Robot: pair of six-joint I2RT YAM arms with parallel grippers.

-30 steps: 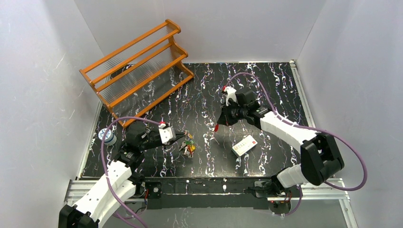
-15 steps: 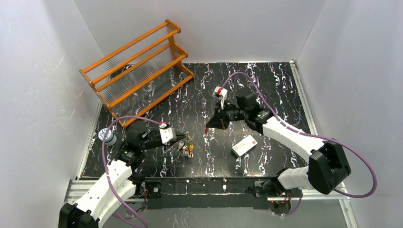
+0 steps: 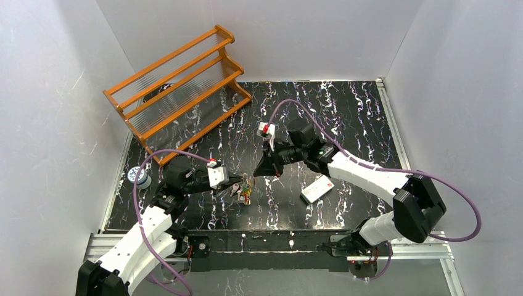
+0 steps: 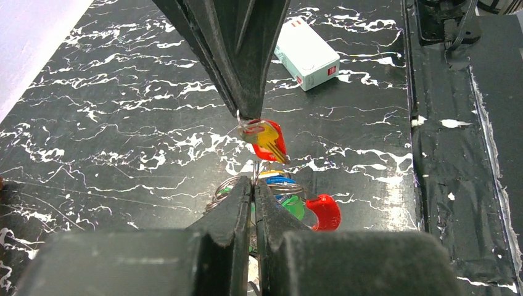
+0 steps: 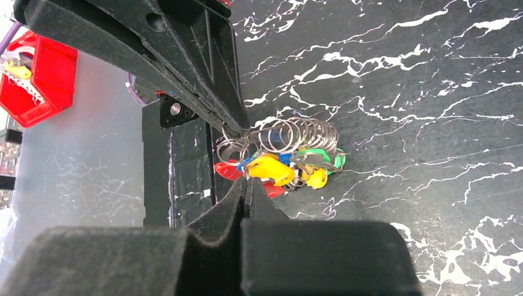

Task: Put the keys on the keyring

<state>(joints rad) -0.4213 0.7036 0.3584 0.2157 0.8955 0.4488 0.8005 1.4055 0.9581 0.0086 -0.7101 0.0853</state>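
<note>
Keys (image 3: 245, 191) bunch over the near tabletop (image 3: 345, 111) between left gripper (image 3: 236, 184) and right gripper (image 3: 259, 172); from the left wrist, the right gripper is pinched shut on a yellow key (image 4: 266, 139); from the right wrist, the left gripper is clamped shut on the keyring (image 5: 296, 134).

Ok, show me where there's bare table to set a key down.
Bare: far table from the orange rack to the right edge; also between keys and white box. Crowded: left gripper and right gripper, both at the keys.
</note>
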